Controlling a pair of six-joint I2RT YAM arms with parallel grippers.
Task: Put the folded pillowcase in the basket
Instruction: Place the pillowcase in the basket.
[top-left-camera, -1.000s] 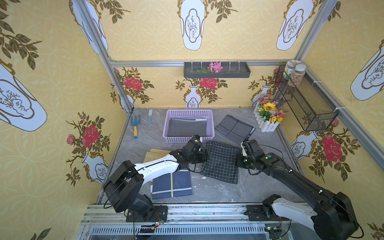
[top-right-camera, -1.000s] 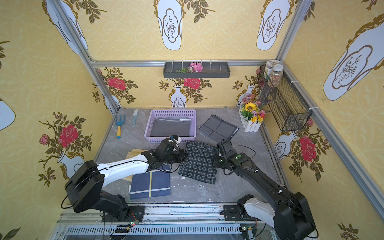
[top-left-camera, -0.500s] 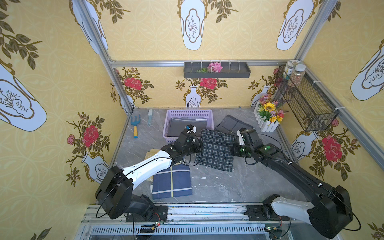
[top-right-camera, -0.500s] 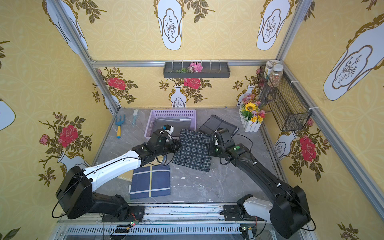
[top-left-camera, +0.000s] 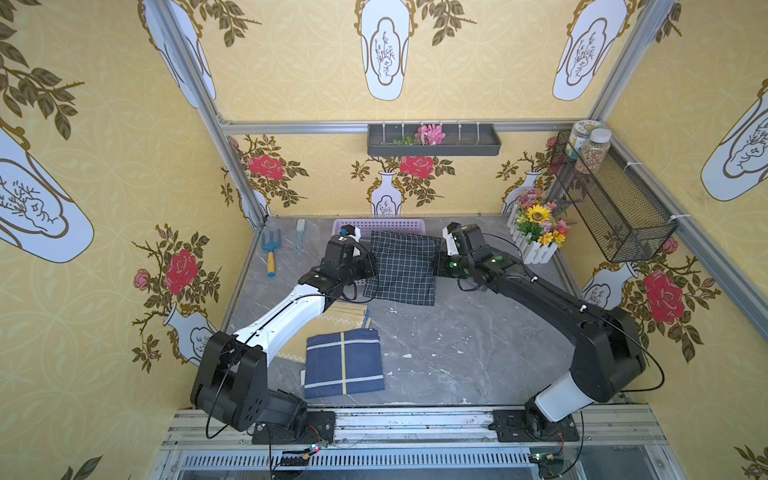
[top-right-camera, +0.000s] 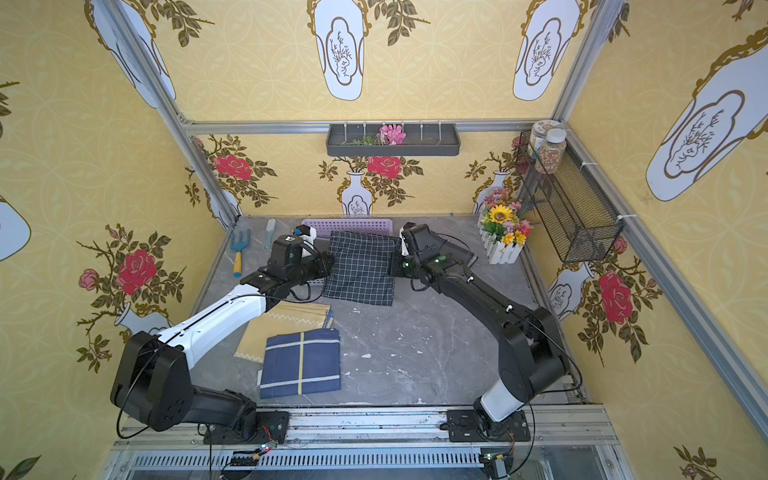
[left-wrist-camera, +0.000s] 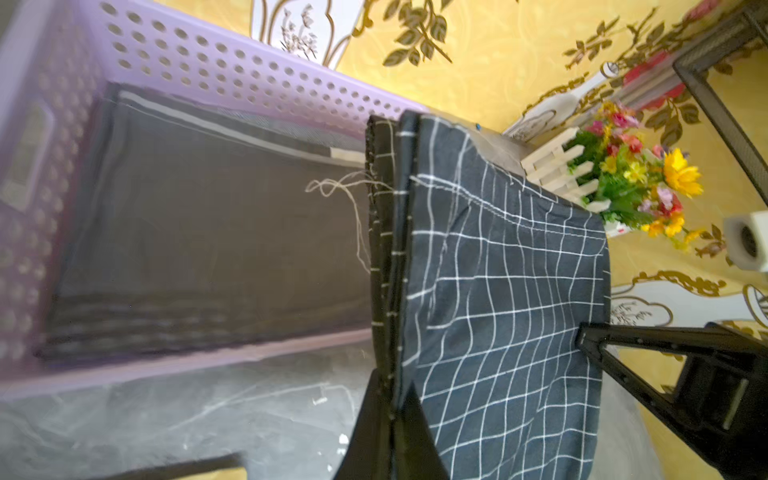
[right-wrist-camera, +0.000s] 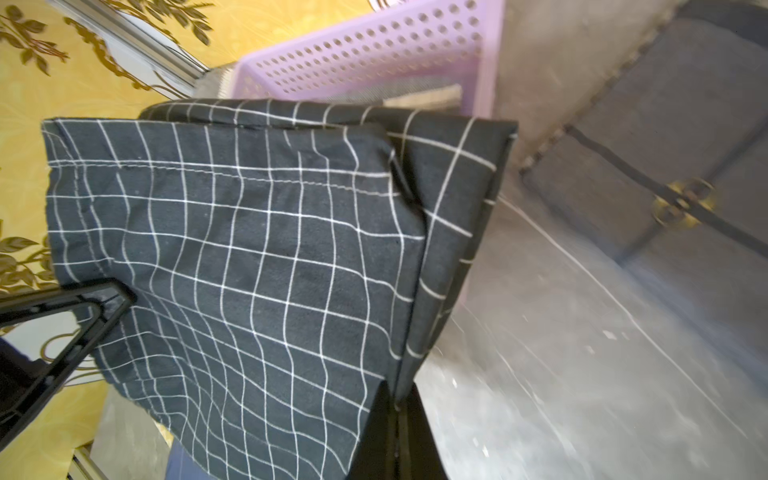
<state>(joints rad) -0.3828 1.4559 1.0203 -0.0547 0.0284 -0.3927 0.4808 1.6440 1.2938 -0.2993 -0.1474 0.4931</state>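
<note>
Grey table (top-left-camera: 436, 345) is carrying the lilac basket (top-left-camera: 386, 225); left and right jaws are pinching the checked pillowcase's (top-left-camera: 401, 266) opposite side edges, suspending it partly over the basket.

Both clenched (left pincer (top-left-camera: 371, 271), right pincer (top-left-camera: 436, 266))

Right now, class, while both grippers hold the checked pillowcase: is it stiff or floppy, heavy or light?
Probably floppy: the checked pillowcase shows rippled grid lines between the left gripper and right gripper. Likely light: two edge pinches carry it. Its folded layers splay at the edges, so it may unfold once dropped.
</note>
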